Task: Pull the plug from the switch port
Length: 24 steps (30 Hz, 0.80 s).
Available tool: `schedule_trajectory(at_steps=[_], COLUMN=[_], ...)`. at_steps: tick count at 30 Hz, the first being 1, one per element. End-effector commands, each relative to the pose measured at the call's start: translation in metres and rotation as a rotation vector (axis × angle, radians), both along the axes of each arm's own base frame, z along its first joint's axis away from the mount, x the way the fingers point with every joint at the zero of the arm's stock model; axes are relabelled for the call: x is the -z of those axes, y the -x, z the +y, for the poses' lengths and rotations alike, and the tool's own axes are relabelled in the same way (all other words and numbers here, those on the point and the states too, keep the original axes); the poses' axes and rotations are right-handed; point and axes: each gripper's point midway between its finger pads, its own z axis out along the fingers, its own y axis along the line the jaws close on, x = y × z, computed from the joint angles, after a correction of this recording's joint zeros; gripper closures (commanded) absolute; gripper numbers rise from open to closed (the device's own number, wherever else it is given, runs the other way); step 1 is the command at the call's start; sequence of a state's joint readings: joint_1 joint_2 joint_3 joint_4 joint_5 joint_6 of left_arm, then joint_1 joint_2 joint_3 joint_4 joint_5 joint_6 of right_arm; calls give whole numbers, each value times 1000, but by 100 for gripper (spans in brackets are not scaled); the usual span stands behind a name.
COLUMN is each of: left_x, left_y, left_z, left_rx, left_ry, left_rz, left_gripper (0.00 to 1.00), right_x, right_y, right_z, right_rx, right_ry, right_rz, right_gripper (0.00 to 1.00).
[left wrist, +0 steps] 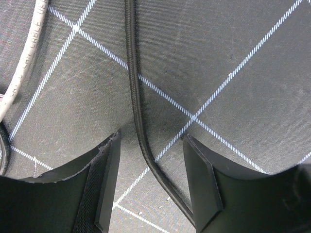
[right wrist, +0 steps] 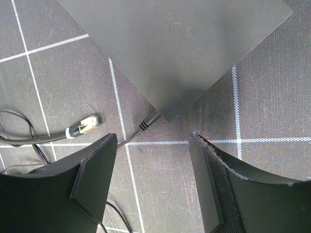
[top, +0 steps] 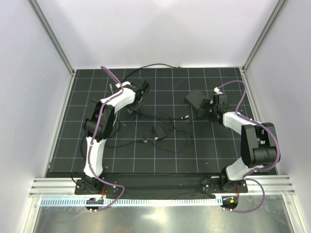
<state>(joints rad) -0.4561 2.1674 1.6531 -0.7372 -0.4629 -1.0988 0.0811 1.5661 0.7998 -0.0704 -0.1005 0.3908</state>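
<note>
1. R gripper [right wrist: 154, 141]: jaws spread wide, grasping nothing, low over the black grid-lined mat [right wrist: 272, 97].
2. Flat matte-black rectangular box [right wrist: 175, 43] lies flat on the mat at 12 o'clock from the R gripper (right wrist view). Its nearest corner points into the gap between the fingers, just beyond the tips, not touching.
3. Switch port: the box's socket edge isn't visible in any view, so can't tell which port is which.
4. Small metal-shelled plug w/ yellowish tip [right wrist: 88, 123], on a black cable, lies loose on the mat at 10 o'clock from the R gripper. It's apart from the box, near the left-side fingertip, tip aimed approx 2 o'clock.
5. Black round connector w/ ribbed collar [right wrist: 148, 119] meets the box edge just beside that corner, at 11-12 o'clock from the gripper. Its thin lead runs off behind the left-side finger.
6. Top view: the box sits in the far right part of the mat, at 10 o'clock of the R gripper. Small black block w/ thin black wires [top: 159, 131] sits mid-mat, at 8 o'clock from the box, well apart.
7. L gripper [left wrist: 151, 141]: jaws open, clamping nothing. Thick black cable [left wrist: 130, 73] runs 12 to 6 o'clock on the mat between its fingers. Pale grey cable w/ printed lettering [left wrist: 24, 63] lies at 10 o'clock. In the top view the L gripper is well apart from the box, at its 9 o'clock.
</note>
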Motion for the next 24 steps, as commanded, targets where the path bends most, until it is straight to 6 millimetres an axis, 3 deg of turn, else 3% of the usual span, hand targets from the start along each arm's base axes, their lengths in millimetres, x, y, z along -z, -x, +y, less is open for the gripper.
schedule_trajectory(at_steps=[1,2,6,8,11,13,15,18,21,22,23,24], left_x=[-3,4,9,7,-4,-15,-30,-69,-125,-143,-174,-189], left_y=[-7,-7,-9,-12,-20,-24,-30,-39,-40,-41,-38,-34], left_z=[1,1,3,5,6,8,9,7,0,6,8,6], left_rx=[-56,-57,-62,-56,-35,-21,7,75,134,127,137,173], left_ry=[36,37,45,32,23,7,-12,-46,-85,-135,-156,-197], left_rz=[-61,-47,-37,-44,-65,-81,-105,-172,-281,-322,-381,-399], left_gripper=[43,44,69,73,83,99,100,100,100,100,100,100], right_x=[-13,-13,-13,-14,-13,-13,-13,-13,-12,-13,-12,-13], right_y=[-9,-10,-10,-10,-11,-11,-11,-11,-11,-11,-10,-11], right_z=[1,1,0,0,0,0,-1,-1,-5,-6,-6,-7], right_rx=[-11,-10,-8,-7,-6,-6,-4,-3,14,16,15,20], right_ry=[-3,-2,0,1,3,3,3,4,16,18,17,15], right_rz=[-62,-63,-63,-65,-62,-62,-64,-62,-60,-60,-57,-59], right_gripper=[31,31,31,31,32,31,31,31,31,31,31,31])
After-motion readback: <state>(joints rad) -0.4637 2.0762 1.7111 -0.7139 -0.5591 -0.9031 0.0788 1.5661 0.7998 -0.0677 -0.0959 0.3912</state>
